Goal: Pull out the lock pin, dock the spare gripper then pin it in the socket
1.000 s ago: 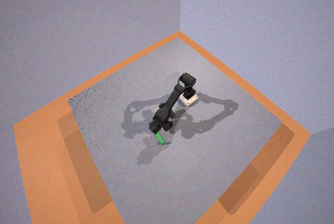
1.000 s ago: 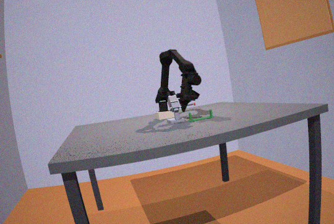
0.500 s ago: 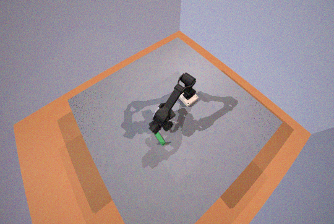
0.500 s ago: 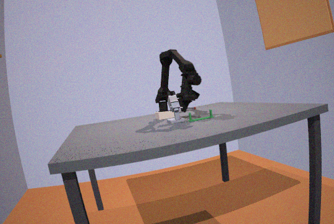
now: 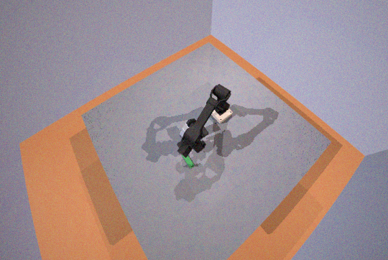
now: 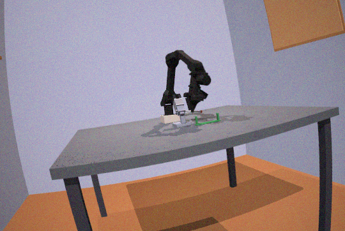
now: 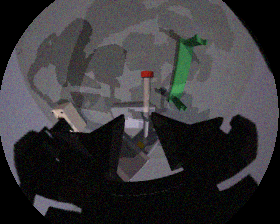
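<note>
The pin, a pale rod with a red head (image 6: 201,111) (image 7: 147,74), lies about level. Its far end reaches the light grey assembly of mount and spare gripper (image 6: 179,104) (image 5: 184,130). The spare gripper appears to sit upright on the mount's foot (image 6: 181,125); the joint is too small to read, and how deep the pin sits is unclear. My gripper (image 6: 192,110) (image 7: 138,116) is partly open and holds nothing. Its fingertips are close to the pin, one on each side of the rod in the wrist view. In the top view the arm hides the fingertips and pin.
An empty green cradle (image 5: 187,161) (image 6: 207,122) (image 7: 182,70) with two upright ends lies beside the mount, on the pin head's side. The arm's cream base block (image 5: 222,115) (image 6: 169,119) (image 7: 75,117) stands behind the mount on the grey table (image 6: 121,143).
</note>
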Tool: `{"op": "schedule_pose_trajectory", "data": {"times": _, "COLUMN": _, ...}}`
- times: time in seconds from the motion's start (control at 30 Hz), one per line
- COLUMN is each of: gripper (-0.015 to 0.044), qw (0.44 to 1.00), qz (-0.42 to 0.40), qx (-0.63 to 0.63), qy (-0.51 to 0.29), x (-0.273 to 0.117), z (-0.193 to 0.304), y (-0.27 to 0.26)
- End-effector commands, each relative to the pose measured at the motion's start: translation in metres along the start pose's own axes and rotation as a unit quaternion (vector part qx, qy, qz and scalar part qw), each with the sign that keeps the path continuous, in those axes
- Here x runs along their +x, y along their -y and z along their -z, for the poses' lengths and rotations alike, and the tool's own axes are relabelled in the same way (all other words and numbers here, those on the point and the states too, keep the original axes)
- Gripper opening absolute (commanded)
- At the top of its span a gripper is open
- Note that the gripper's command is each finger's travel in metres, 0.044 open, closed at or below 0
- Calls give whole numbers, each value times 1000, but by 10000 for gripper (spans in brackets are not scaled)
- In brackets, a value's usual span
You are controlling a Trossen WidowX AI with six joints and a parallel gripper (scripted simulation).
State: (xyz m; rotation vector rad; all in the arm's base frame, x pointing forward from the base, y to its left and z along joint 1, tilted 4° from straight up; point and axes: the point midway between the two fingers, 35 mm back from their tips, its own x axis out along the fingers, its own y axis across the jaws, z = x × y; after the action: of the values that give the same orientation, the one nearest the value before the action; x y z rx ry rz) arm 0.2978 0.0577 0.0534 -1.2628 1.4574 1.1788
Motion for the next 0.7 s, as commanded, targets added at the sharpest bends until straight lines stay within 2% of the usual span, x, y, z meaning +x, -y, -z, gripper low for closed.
{"op": "schedule_pose_trajectory", "data": {"times": 0.0, "gripper": 200, "qw": 1000, "qz": 1, "qx": 0, "qy": 1, "x": -10, "z": -4, "y": 0}}
{"op": "schedule_pose_trajectory", "data": {"times": 0.67, "gripper": 200, "qw": 1000, "qz": -14, "qx": -6, "qy": -9, "x": -42, "z": -18, "y": -11}}
